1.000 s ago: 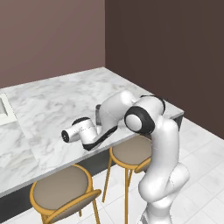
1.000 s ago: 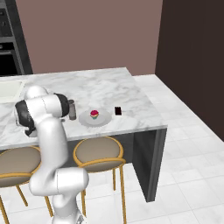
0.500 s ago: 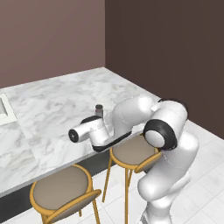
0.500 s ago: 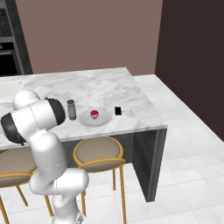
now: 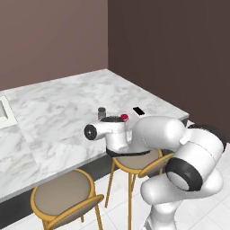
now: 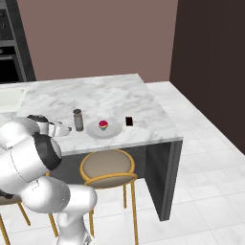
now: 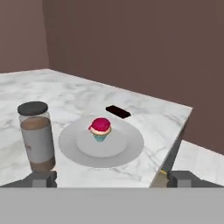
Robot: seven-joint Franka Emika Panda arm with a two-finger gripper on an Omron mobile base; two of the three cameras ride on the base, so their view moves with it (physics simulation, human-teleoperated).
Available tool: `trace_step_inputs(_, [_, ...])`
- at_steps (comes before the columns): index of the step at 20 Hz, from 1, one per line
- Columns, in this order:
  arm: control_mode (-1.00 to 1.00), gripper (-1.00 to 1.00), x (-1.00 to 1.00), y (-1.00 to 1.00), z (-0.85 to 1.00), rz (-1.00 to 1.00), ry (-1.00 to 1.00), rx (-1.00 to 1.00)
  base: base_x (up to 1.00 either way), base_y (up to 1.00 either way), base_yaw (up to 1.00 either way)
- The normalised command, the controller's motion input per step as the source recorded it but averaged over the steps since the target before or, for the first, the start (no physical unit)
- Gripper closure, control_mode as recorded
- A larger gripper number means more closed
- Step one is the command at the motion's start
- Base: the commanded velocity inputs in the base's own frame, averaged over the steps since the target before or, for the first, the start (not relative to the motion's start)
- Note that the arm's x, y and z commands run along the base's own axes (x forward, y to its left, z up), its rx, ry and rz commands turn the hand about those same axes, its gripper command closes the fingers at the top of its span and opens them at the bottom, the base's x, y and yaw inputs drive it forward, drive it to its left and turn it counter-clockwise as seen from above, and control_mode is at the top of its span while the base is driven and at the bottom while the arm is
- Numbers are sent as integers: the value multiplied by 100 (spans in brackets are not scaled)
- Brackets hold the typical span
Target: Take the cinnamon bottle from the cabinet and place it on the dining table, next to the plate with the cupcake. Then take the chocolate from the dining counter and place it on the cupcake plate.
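Observation:
The brown cinnamon bottle (image 7: 37,136) with its dark cap stands upright on the marble dining table (image 7: 65,89), just left of the pale plate (image 7: 127,146). A pink-topped cupcake (image 7: 100,129) sits in the plate's middle. The black chocolate (image 7: 118,112) lies flat on the table beyond the plate, near the table's end. My gripper (image 7: 112,178) is open, its fingertips (image 7: 41,178) wide apart with nothing between them, a short way back from bottle and plate. From the right base, my gripper (image 6: 66,128) hangs left of the bottle (image 6: 77,119), plate (image 6: 114,130) and chocolate (image 6: 128,121).
Two round stools (image 5: 65,194) (image 6: 107,166) with brown seats and golden legs stand under the table's near edge. A sink (image 5: 5,112) is set in the top at the far left. The table ends in a squared corner (image 6: 179,138) at the right. A dark wall (image 5: 179,54) rises behind.
My hand has drawn back from the bottle toward the table's near edge, and the arm's elbow has swung closer to the base. Bottle, plate and chocolate have not moved. The gripper stays open.

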Motion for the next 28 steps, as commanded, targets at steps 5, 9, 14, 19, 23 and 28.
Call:
trace_step_inputs(5, [-100,-100,-19,-25,62,-6,37,6,0,0,0])
trace_step_inputs(9, [-100,-100,-23,-34,42,-3,28,2,0,0,0])
trace_step_inputs(14, [-100,-100,-9,-45,30,-1,12,3,0,0,0])
trace_step_inputs(19, [-100,-100,6,-52,16,0,2,1,0,0,0])
trace_step_inputs(23, [-100,-100,34,-53,1,0,9,0,0,0,0])
trace_step_inputs(28, [-100,-100,52,-51,0,0,17,2,0,0,0])
